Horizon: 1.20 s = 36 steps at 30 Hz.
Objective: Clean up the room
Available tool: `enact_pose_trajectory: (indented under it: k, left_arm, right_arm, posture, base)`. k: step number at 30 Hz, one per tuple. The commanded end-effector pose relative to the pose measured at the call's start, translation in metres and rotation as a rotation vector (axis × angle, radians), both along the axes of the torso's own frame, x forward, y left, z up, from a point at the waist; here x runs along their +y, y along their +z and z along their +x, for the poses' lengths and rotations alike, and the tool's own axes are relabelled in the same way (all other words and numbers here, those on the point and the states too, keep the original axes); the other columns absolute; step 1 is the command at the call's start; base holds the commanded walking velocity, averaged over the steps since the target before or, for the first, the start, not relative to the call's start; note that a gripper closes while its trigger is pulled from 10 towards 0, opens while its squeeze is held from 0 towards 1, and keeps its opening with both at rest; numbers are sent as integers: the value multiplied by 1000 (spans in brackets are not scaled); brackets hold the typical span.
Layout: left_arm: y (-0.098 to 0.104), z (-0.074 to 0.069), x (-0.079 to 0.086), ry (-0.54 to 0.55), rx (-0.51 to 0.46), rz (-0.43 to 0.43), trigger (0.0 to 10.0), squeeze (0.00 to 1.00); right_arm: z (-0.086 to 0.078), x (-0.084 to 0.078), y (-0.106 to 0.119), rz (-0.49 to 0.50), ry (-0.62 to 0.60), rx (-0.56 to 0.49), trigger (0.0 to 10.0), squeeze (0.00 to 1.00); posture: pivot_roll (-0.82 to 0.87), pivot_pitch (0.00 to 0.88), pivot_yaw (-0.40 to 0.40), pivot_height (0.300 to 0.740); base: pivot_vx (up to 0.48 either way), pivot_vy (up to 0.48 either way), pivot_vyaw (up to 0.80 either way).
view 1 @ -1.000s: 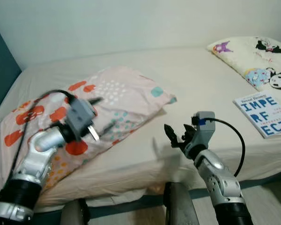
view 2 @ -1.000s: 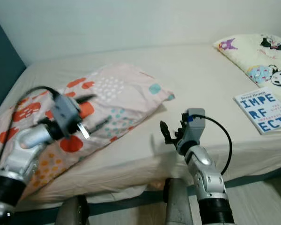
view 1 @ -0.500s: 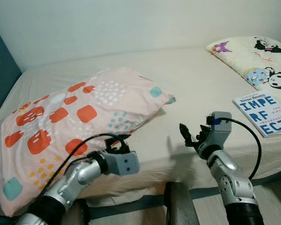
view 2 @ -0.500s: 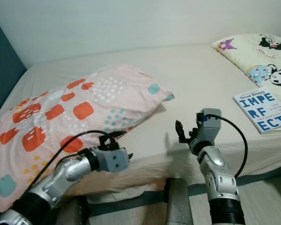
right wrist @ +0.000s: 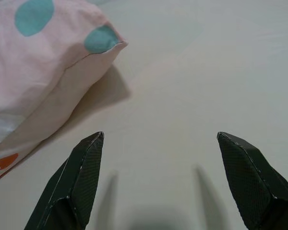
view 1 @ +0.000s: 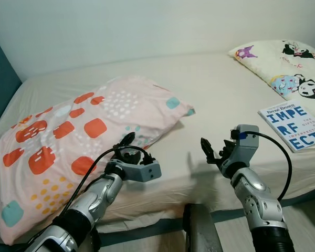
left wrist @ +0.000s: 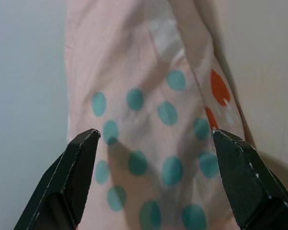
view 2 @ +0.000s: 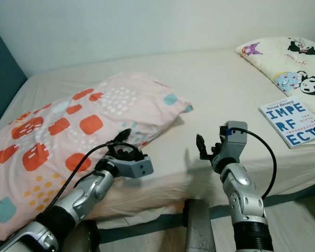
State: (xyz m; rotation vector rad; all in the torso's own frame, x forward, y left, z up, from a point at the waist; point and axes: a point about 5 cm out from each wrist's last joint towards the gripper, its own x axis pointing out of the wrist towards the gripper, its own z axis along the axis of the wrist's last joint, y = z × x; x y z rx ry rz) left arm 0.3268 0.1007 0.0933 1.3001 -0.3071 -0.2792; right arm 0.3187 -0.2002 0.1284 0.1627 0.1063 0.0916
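**A:** Your left gripper [view 1: 130,148] has its two black fingers spread apart, poised at the near edge of the pale pink pillow with orange blocks and teal dots [view 1: 79,126]. Do you see it from the head camera?

**B:** Yes. That pillow lies across the left half of the cream-sheeted bed [view 1: 226,89], one corner pointing toward the middle. Your right gripper [view 1: 210,154] is over the bed's front edge, fingers parted, gripping nothing.

**A:** And at the right end of the bed?

**B:** A cream cartoon-print pillow [view 1: 283,65] sits at the far right corner. Near it, toward the front edge, a white paperback with large blue letters [view 1: 295,125] lies flat.

**A:** What does your left wrist camera give you?

**B:** The fingers [left wrist: 72,175] stand wide apart with teal-dotted pillow fabric [left wrist: 153,143] between them; whether they touch it, I cannot tell.

**A:** The right wrist?

**B:** Open fingers [right wrist: 79,184] over bare sheet [right wrist: 192,96], the pink pillow's corner [right wrist: 48,72] just beyond.
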Motion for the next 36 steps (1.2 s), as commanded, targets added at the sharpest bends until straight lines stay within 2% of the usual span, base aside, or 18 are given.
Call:
enact_pose_trajectory:
  k: [1, 2, 3, 4, 6, 7, 8, 9, 11, 13, 14, 16, 18, 19, 24, 25, 31, 36]
  left_arm:
    - [-5, 0, 2, 19, 1, 28, 10000, 0]
    - [-6, 5, 9, 57, -28, 75, 10000, 0]
    - [-6, 5, 9, 57, -28, 75, 10000, 0]
    - [-7, 10, 15, 78, -47, 128, 10000, 0]
    - [-7, 10, 15, 78, -47, 128, 10000, 0]
    - [-9, 14, 21, 99, -56, 179, 10000, 0]
    - [-9, 14, 21, 99, -56, 179, 10000, 0]
    - [-10, 18, 28, 119, -61, 233, 10000, 0]
    - [-10, 18, 28, 119, -61, 233, 10000, 0]
    - [-5, 25, 44, 163, -81, 318, 10000, 0]
    - [-5, 25, 44, 163, -81, 318, 10000, 0]
    - [2, 32, 62, 226, -95, 375, 10000, 0]
    - [5, 34, 69, 252, -95, 390, 10000, 0]
    - [7, 36, 76, 277, -89, 404, 7020, 0]
    - [8, 38, 81, 298, -86, 418, 7020, 0]
    - [10, 38, 87, 319, -80, 430, 0, 0]
    - [12, 41, 100, 377, -33, 446, 0, 0]
    - [19, 46, 105, 404, -4, 434, 0, 0]
  right_arm:
    - [1, 2, -2, 2, -3, 2, 10000, 0]
    - [1, 2, -1, 10, -6, -2, 10000, 0]
    - [1, 2, -1, 10, -6, -2, 10000, 0]
    - [0, 1, 0, 15, -8, -5, 10000, 0]
    - [0, 1, 0, 15, -8, -5, 10000, 0]
    - [-1, 0, 1, 19, -13, -7, 10000, 0]
    - [-1, 0, 1, 19, -13, -7, 10000, 0]
    - [-2, -1, 2, 24, -18, -10, 10000, 0]
    - [-2, -1, 2, 24, -18, -10, 10000, 0]
    - [-4, -2, 3, 35, -29, -14, 10000, 0]
    - [-4, -2, 3, 35, -29, -14, 10000, 0]
    - [-4, -3, 4, 43, -36, -17, 10000, 0]
    - [-4, -3, 4, 44, -37, -19, 10000, 0]
    - [-3, -3, 5, 47, -38, -21, 10000, 0]
    - [-3, -3, 6, 50, -38, -23, 10000, 0]
    - [-2, -4, 6, 54, -40, -26, 10000, 0]
    - [0, -4, 10, 62, -45, -37, 10000, 0]
    - [1, -4, 12, 68, -49, -43, 10000, 0]
  posture:
    - [-60, 100, -3, 486]
    - [-71, 108, -1, 486]
    - [-71, 108, -1, 486]
    - [-76, 113, 0, 486]
    - [-76, 113, 0, 486]
    - [-81, 119, 3, 486]
    - [-81, 119, 3, 486]
    - [-87, 125, 6, 486]
    - [-87, 125, 6, 486]
    - [-89, 127, 8, 486]
    - [-89, 127, 8, 486]
    - [-89, 128, 8, 486]
    - [-90, 127, 8, 486]
    - [-90, 126, 8, 486]
    - [-90, 124, 8, 486]
    - [-89, 122, 8, 486]
    - [-86, 116, 8, 486]
    - [-85, 111, 9, 486]
  base:
    - [0, 0, 0]
    - [0, 0, 0]
    - [0, 0, 0]
    - [0, 0, 0]
    - [0, 0, 0]
    - [0, 0, 0]
    - [0, 0, 0]
    - [0, 0, 0]
    - [0, 0, 0]
    - [0, 0, 0]
    - [0, 0, 0]
    - [0, 0, 0]
    - [0, 0, 0]
    - [0, 0, 0]
    - [0, 0, 0]
    - [0, 0, 0]
    - [0, 0, 0]
    - [0, 0, 0]
